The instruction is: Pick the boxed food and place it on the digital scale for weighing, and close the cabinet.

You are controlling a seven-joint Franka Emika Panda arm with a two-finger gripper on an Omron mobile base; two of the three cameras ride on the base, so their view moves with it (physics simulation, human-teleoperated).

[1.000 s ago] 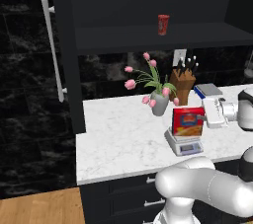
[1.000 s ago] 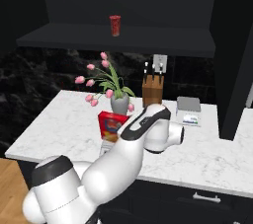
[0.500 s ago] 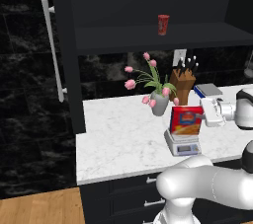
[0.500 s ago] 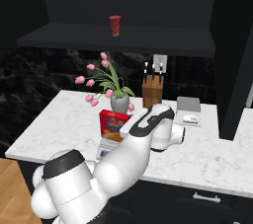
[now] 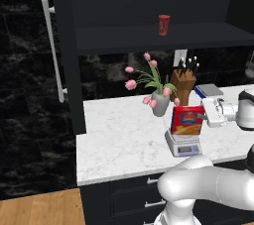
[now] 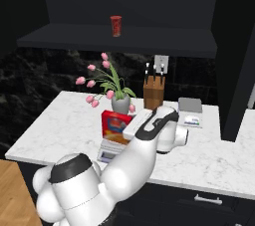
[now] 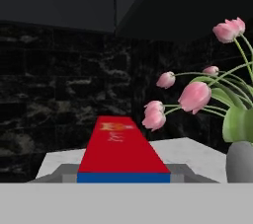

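While the boxed food [image 5: 187, 120] stands upright on the digital scale [image 5: 183, 145], the gripper [image 5: 204, 113] sits beside it, jaws' state indeterminable.

Glossy white rounded arm links, dark grey joint bands, black inset stripe along the forearm, blocky white wrist housing

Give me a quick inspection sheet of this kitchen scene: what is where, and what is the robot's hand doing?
Surface: white marble counter.
Job's things: boxed food stands upright on the digital scale; cabinet door open, handle at left.
Clutter: pink tulips in grey vase, knife block, flat blue-and-grey device, red cup on the shelf.
Grippers: gripper beside the box's right edge; cannot tell whether it grips.
Cables: nothing seen.
Surroundings: black marble wall, wood floor.
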